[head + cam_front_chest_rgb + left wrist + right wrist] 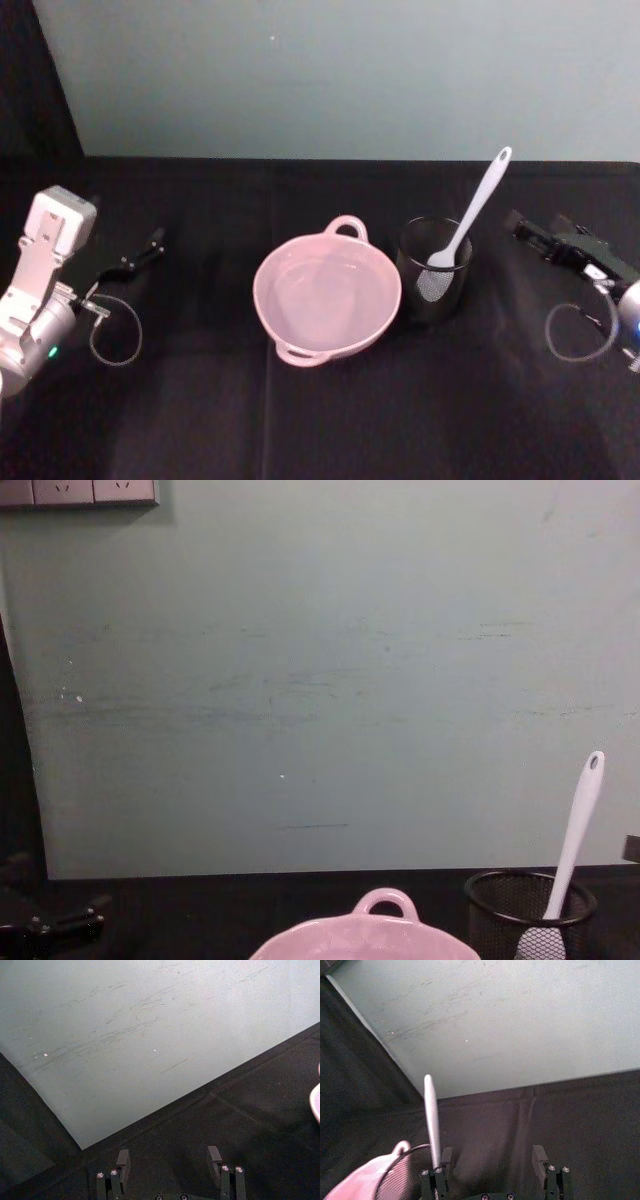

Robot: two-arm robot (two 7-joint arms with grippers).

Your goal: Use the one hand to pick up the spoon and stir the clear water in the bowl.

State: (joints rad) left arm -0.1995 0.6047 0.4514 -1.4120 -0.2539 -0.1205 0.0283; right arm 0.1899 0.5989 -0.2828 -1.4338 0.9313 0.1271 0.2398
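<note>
The spoon [468,217] stands blade-down in a black mesh cup [434,270], handle leaning up and away toward my right. The cup sits just right of the pink bowl [327,291], which holds clear water [322,290], mid-bench [320,420]. My right claw [493,1159] is moving, right of the cup, fingers apart, gripping nothing. My left claw [170,1158] lies at the bench's left side, fingers likewise apart.

Left gripper [150,243] rests far left, fingers [123,1158] apart; right gripper [522,226] is moving at far right, fingers [538,1156] apart.
</note>
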